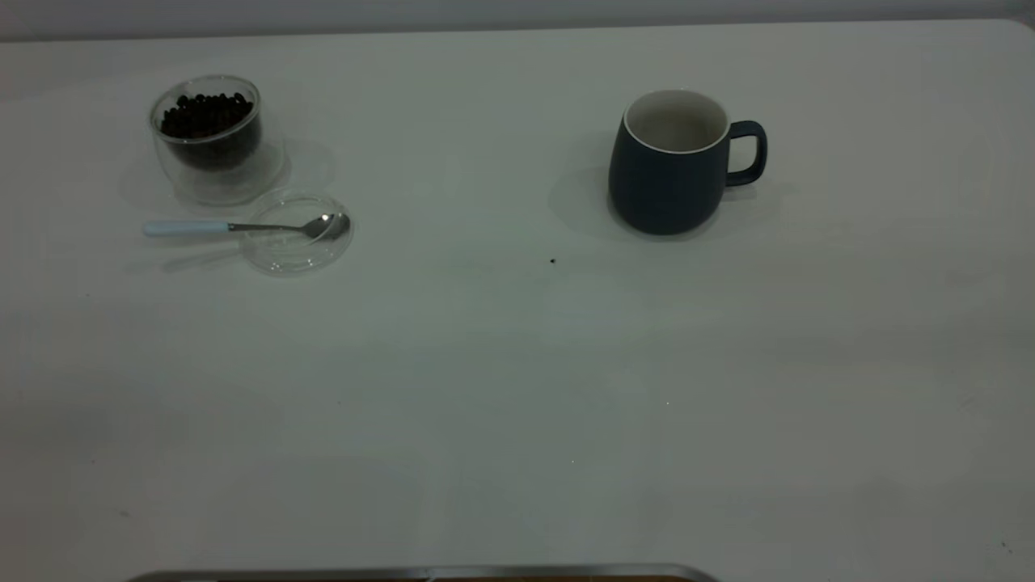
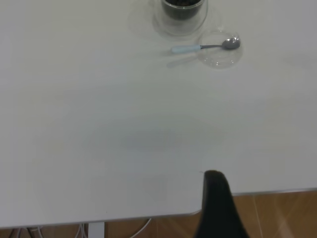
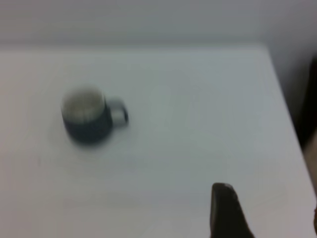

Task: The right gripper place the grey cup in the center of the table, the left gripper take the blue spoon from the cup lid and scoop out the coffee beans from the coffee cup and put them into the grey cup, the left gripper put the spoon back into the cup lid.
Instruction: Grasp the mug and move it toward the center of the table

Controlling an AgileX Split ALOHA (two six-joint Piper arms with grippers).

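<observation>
The grey cup [image 1: 675,166] stands upright on the white table [image 1: 517,388] at the back right, handle to the right; it also shows in the right wrist view [image 3: 88,116]. The clear coffee cup [image 1: 209,137] holds coffee beans [image 1: 206,113] at the back left. Just in front of it, the blue spoon [image 1: 242,227] lies with its bowl in the cup lid [image 1: 297,234] and its handle pointing left. Neither gripper shows in the exterior view. The left gripper [image 2: 214,178] is near the table's edge, far from the spoon [image 2: 203,46]. The right gripper [image 3: 223,191] is well away from the mug.
A tiny dark speck [image 1: 552,260] lies on the table left of and in front of the mug. A metal strip [image 1: 420,574] runs along the table's near edge. Wooden floor [image 2: 277,213] shows past the table edge in the left wrist view.
</observation>
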